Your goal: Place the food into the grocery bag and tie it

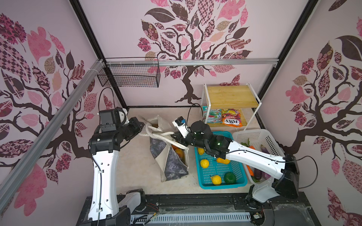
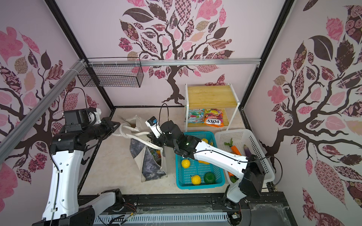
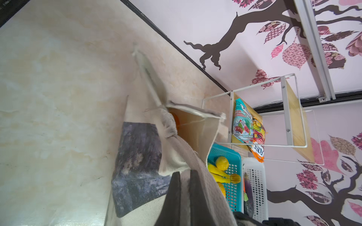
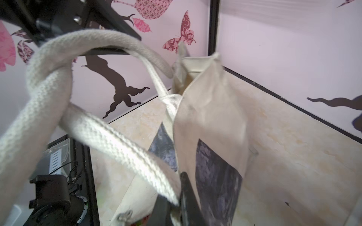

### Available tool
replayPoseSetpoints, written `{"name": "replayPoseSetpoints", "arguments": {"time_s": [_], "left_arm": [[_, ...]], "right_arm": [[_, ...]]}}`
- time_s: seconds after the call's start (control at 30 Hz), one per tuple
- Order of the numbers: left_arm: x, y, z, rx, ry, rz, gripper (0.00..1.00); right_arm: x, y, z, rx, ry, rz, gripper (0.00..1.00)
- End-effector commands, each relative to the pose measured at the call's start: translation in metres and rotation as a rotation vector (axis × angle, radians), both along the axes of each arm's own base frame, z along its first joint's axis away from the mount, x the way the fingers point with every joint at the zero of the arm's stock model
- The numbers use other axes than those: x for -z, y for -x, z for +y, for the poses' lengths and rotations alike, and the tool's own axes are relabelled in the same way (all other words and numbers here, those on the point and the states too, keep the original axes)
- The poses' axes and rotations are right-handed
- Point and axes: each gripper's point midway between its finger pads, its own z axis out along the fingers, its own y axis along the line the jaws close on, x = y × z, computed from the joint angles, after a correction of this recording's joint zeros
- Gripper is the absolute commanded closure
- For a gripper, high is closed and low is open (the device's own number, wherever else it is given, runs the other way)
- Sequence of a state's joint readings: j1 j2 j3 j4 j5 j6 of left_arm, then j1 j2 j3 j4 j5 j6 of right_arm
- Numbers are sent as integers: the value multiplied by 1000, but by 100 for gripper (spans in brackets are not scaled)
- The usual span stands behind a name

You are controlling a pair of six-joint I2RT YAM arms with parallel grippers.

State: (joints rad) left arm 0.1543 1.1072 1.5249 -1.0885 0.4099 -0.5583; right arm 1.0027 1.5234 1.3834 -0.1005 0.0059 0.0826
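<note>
Tree-patterned walls ring the desk as left pincer and right pincer each clench a strap of the grocery bag. Pulling evenly apart should cinch the loose knot.

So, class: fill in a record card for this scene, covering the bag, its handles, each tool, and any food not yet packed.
bag: grocery bag, mouth open, an orange piece visible inside
handles: handles wound round each other once, not tight
left tool: left tool shut on a handle
right tool: right tool shut on a handle
unpacked: fruit in the teal basket; sweet packets on the shelf
</note>
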Motion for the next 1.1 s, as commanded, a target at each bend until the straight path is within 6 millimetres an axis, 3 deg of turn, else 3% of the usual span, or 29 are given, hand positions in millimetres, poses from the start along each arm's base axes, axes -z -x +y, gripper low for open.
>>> {"name": "replayPoseSetpoints", "arguments": {"time_s": [0.0, 0.1, 0.2, 0.43, 0.53, 0.7, 0.83, 0.93, 1.07], "left_arm": [[-55, -10, 37, -139, -112, -177, 100], [-58, -17, 45, -168, -138, -170, 100], [-63, -22, 55, -205, -170, -169, 100], [-62, -21, 73, -281, -234, -158, 100], [-57, -21, 75, -290, -236, -154, 100], [-40, -33, 47, -170, -104, -203, 100], [-20, -35, 32, -104, -83, -191, 100], [-6, -35, 26, -72, -111, -158, 100], [2, -36, 16, -30, -113, -145, 100]], "right_arm": [[17, -35, -52, 239, 128, 59, 100], [19, -54, -76, 347, 138, 67, 100], [36, -71, -105, 416, 81, 148, 100], [88, -73, -144, 510, 71, 197, 100], [94, -78, -154, 536, 22, 223, 100], [56, -81, -105, 359, -5, 157, 100], [16, -79, -58, 277, 96, -42, 100], [1, -71, -26, 194, 166, -143, 100], [-4, -70, -4, 120, 229, -215, 100]]}}
